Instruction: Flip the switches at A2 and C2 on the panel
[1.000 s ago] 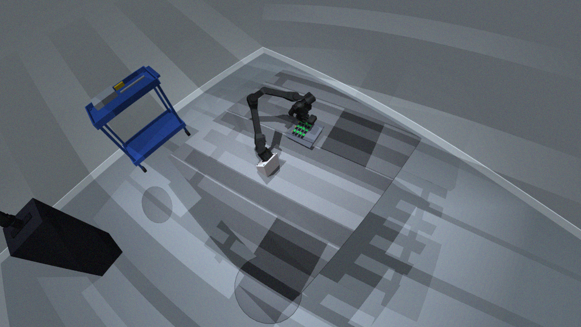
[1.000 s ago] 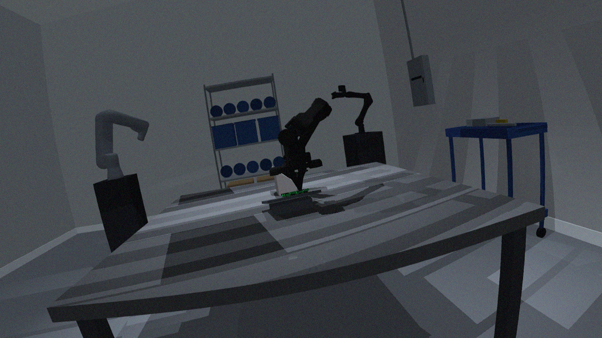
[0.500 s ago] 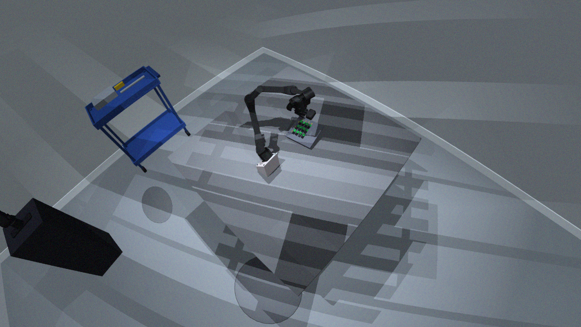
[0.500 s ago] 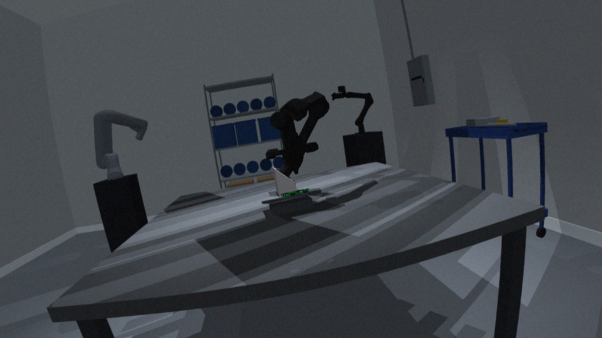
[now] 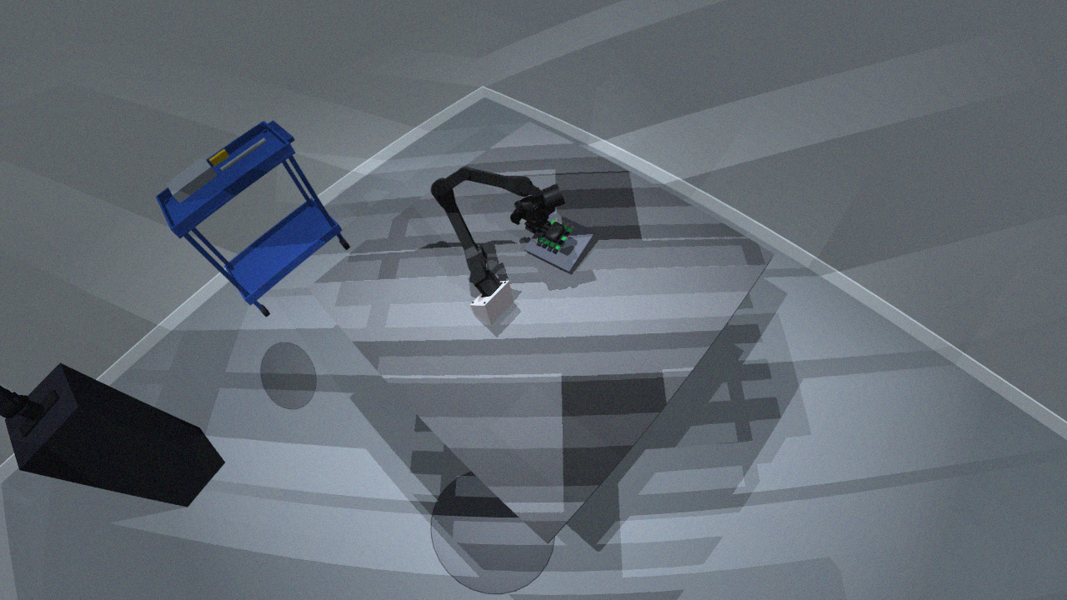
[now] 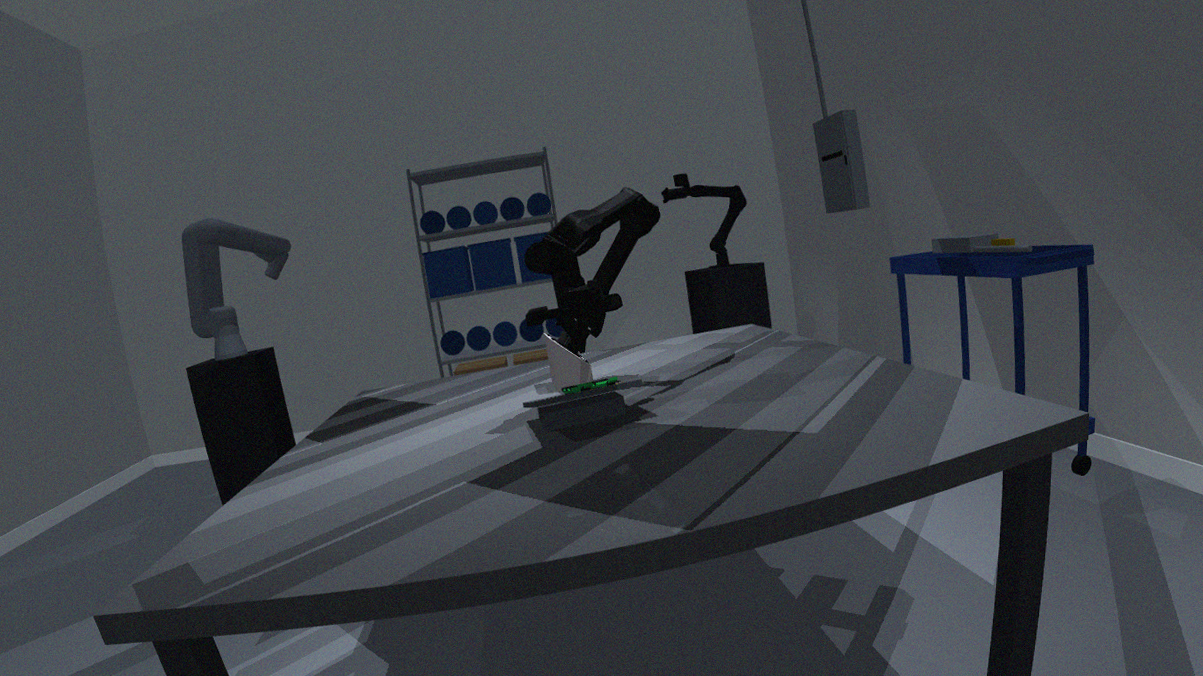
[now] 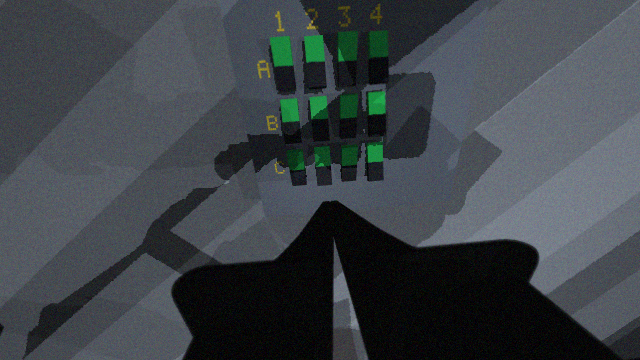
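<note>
The switch panel lies on the table, with three rows of green-and-black switches. In the wrist view, switch A2 is in the far row, bright green on its far half. Switch C2 is in the near row, partly shadowed. I cannot tell reliably which end of either is raised. My gripper is shut and empty. In the wrist view its tips appear just on the near side of C2, covering no switch. In the top view the wrist hides part of the panel.
The arm's pale base block stands on the table. A blue cart stands beyond the table. Other arms stand on dark pedestals, with a storage rack behind. Striped shadows cross the panel.
</note>
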Controlling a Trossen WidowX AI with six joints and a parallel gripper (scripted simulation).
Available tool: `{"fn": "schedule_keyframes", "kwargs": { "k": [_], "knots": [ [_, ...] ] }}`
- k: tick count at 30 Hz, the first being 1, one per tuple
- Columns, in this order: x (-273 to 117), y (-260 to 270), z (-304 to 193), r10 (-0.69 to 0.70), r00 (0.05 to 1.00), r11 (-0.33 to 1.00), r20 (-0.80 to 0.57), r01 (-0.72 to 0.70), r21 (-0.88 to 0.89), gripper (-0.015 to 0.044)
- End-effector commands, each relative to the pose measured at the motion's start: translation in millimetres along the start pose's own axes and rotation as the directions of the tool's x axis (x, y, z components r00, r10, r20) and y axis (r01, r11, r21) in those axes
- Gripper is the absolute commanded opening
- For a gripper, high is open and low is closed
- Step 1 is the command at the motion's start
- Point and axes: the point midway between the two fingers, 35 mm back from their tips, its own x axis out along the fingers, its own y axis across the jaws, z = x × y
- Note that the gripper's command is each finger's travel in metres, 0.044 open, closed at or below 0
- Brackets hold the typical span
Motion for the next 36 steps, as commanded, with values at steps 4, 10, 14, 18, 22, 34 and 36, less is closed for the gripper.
{"fn": "schedule_keyframes", "kwargs": {
  "k": [4, 10, 14, 18, 22, 34, 36],
  "knots": [
    [33, 0, -5, -0.004, 1.000, 1.000, 0.029, 0.004, -0.011, 0.0000],
    [36, 0, -6, -0.003, 1.000, 1.000, 0.030, 0.004, -0.011, 0.0000],
    [45, 0, -6, -0.002, 1.000, 1.000, 0.031, 0.003, -0.011, 0.0000],
    [48, 0, -6, -0.003, 1.000, 1.000, 0.031, 0.003, -0.011, 0.0000],
    [54, 0, -5, -0.002, 1.000, 1.000, 0.031, 0.003, -0.011, 0.0000],
    [59, 0, -5, -0.002, 1.000, 1.000, 0.031, 0.003, -0.011, 0.0000],
    [59, 0, -5, -0.002, 1.000, 1.000, 0.031, 0.003, -0.011, 0.0000]
  ]
}}
